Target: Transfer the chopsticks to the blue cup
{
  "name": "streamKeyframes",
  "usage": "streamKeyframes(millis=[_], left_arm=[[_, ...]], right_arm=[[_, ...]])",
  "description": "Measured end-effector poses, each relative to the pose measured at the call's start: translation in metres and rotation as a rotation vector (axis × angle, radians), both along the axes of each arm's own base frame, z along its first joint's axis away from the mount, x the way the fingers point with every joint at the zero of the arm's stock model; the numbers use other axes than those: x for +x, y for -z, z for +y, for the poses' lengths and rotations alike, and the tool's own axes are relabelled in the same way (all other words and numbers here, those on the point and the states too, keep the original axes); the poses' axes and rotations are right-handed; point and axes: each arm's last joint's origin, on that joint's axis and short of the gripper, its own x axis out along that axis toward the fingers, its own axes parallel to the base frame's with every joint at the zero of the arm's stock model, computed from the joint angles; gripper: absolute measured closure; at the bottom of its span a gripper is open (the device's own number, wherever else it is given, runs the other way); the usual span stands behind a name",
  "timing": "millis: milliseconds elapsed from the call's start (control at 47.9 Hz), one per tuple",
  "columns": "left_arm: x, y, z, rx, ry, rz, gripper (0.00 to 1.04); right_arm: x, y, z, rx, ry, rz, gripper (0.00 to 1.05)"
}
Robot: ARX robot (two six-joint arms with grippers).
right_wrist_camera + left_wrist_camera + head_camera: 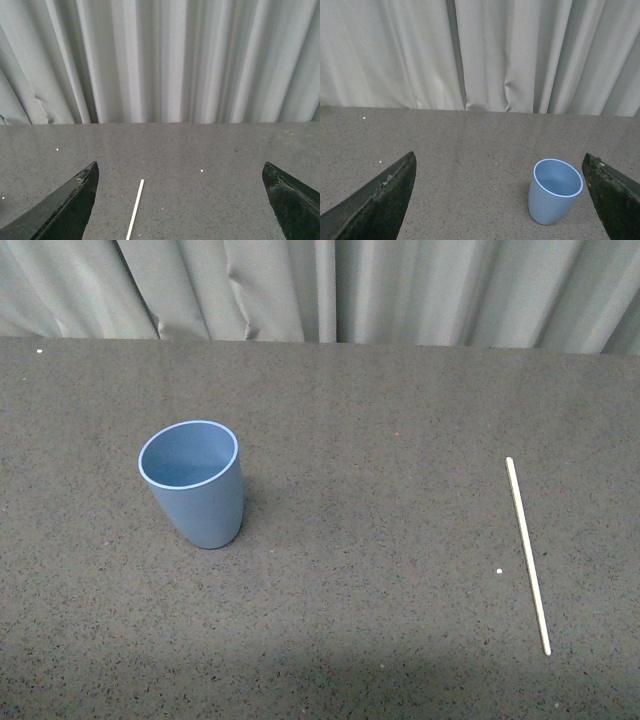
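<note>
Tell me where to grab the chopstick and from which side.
Probably grip the chopstick near its middle, coming down from above with the right gripper, jaws across it. It lies flat on the table, thin and straight, on the robot's right.

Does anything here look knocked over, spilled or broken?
Nothing stands out. The blue cup stands upright and looks empty; the chopstick lies flat on the table, well apart to its right. A tiny white speck lies beside the chopstick.

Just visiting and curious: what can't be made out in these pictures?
Front view: both arms lie outside the frame.
Right wrist view: the chopstick is cut off by the picture's edge.
Left wrist view: the blue cup's inner bottom is hidden by its own wall.
</note>
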Motion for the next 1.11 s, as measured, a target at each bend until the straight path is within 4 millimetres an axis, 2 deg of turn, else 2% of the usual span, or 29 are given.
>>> streamKeyframes(millis=[292, 355, 439, 773, 919, 1023, 1107], left_arm=[[0.0, 0.0, 0.0, 0.0, 0.0, 0.0, 0.07], [0.0, 0.0, 0.0, 0.0, 0.0, 0.0, 0.07], [0.0, 0.0, 0.0, 0.0, 0.0, 0.0, 0.07], [0.0, 0.0, 0.0, 0.0, 0.0, 0.0, 0.07], [0.0, 0.0, 0.0, 0.0, 0.0, 0.0, 0.07], [0.0, 0.0, 0.0, 0.0, 0.0, 0.0, 0.07], [0.0, 0.0, 0.0, 0.0, 0.0, 0.0, 0.07]], right_arm=[[0.0, 0.0, 0.0, -0.004, 0.002, 0.002, 0.09], [0.002, 0.003, 0.0, -0.096, 0.055, 0.084, 0.09], [0.011, 0.007, 0.002, -0.184, 0.022, 0.187, 0.09], [0.074, 0.008, 0.012, -0.108, -0.082, 0.56, 0.09], [0.111, 0.014, 0.019, -0.049, -0.102, 0.656, 0.09], [0.138, 0.024, 0.022, -0.013, -0.094, 0.735, 0.09], [0.161, 0.042, 0.027, 0.009, -0.102, 0.826, 0.09]])
